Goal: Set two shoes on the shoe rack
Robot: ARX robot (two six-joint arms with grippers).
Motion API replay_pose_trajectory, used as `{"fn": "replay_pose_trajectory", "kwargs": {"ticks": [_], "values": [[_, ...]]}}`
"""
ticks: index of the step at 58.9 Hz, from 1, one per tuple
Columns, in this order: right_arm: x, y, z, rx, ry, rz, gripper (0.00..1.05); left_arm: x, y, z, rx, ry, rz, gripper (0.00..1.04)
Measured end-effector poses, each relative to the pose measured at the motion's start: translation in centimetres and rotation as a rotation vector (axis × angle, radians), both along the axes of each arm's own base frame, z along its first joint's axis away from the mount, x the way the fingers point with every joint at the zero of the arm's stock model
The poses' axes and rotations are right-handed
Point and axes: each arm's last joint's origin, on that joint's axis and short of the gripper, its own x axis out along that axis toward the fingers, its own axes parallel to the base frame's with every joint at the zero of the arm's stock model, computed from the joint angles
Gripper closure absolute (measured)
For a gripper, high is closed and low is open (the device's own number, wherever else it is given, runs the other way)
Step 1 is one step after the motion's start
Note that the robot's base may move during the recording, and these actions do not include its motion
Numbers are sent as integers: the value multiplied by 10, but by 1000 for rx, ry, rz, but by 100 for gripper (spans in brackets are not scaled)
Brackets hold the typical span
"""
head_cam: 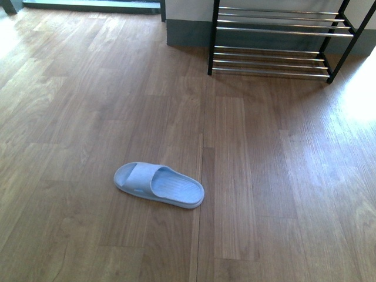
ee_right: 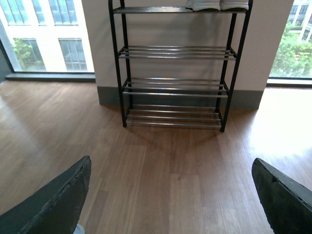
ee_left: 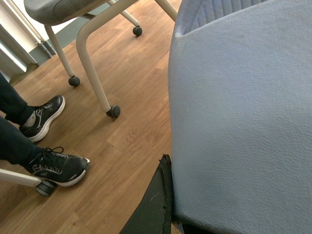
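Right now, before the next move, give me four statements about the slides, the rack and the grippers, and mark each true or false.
1. A pale blue slide lies on the wooden floor, well apart from the shoe rack. True.
2. The right gripper is shut on a shoe. False: its fingers stand wide apart with only floor between them.
3. The left gripper has a second slide up against its finger, off the floor. True.
4. A slide sits on the rack's lowest tier. False: that tier shows only bare rods, and only the top tier bears white-soled shoes.
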Motion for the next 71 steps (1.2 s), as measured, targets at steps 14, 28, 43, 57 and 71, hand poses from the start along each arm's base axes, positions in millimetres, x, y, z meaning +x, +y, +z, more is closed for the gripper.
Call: {"fn": "replay_pose_trajectory", "kwargs": {"ticks": [14,28,43,57,71], "values": [[0,0,0,0,0,-1,9,0,0,0,0,1,-1,103],[0,0,0,0,0,0,9,0,0,0,1,1,0,103],[0,0,0,0,0,-3,9,0,0,-1,3,5,-2,103],[0,0,0,0,-3,-3,9,0,0,-1,3,2,1,103],[4,3,-3,-39,44,-74,9,0,0,-1,4,1,4,103]]}}
